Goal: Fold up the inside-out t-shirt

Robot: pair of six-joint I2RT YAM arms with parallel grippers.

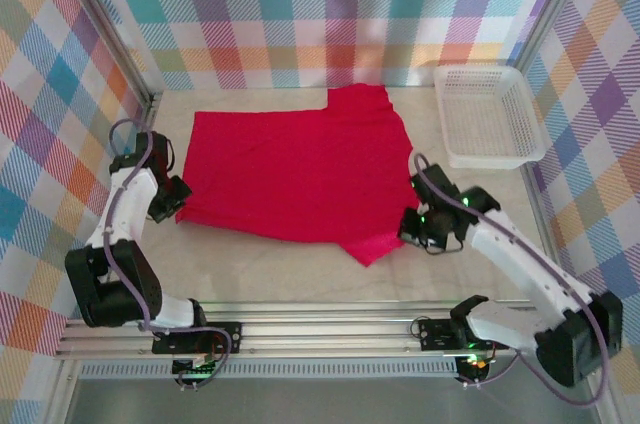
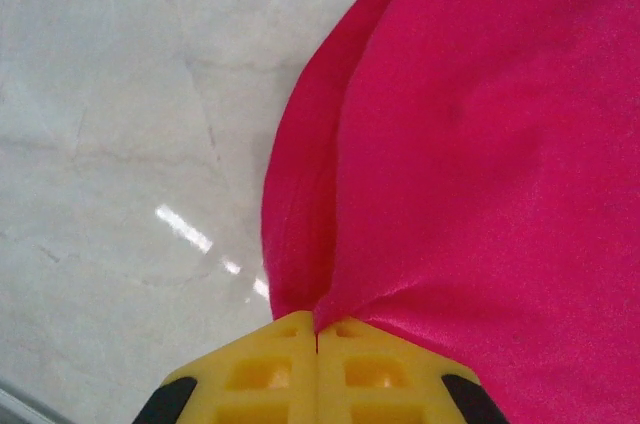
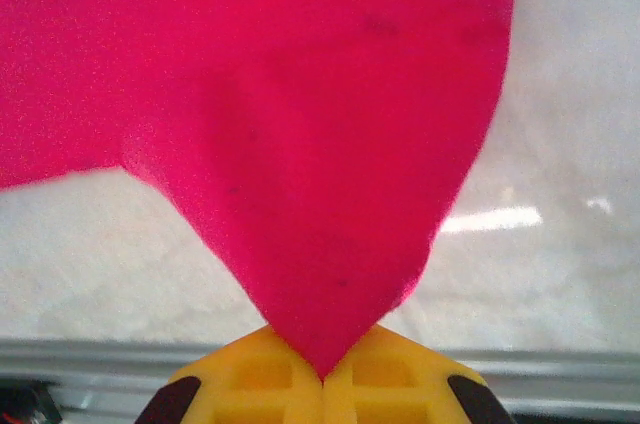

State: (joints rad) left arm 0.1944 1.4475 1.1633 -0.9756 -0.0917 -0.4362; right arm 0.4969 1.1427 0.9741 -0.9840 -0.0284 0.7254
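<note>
As seen from the top external camera, the red t-shirt [image 1: 300, 169] lies spread on the bench [image 1: 280, 279] between the two end effectors. The left end effector [image 1: 176, 200] sits at the garment's near left corner. The right end effector [image 1: 414, 225] sits at its near right edge, beside a folded-over flap. A white mesh basket [image 1: 497, 157] stands beyond the right end effector, apart from the cloth.

Left wrist view: the left end effector [image 2: 317, 332] is clenched, its yellow fingertips meeting on a pinched fold of t-shirt [image 2: 480, 144]. The cloth runs ahead and to the right of the tips; bare bench [image 2: 120, 144] lies to their left.

Right wrist view: the right end effector [image 3: 322, 376] is clenched on a pointed corner of t-shirt [image 3: 300, 94], which fans out ahead of the tips. Bench [image 3: 560, 144] shows on either side of that corner.
</note>
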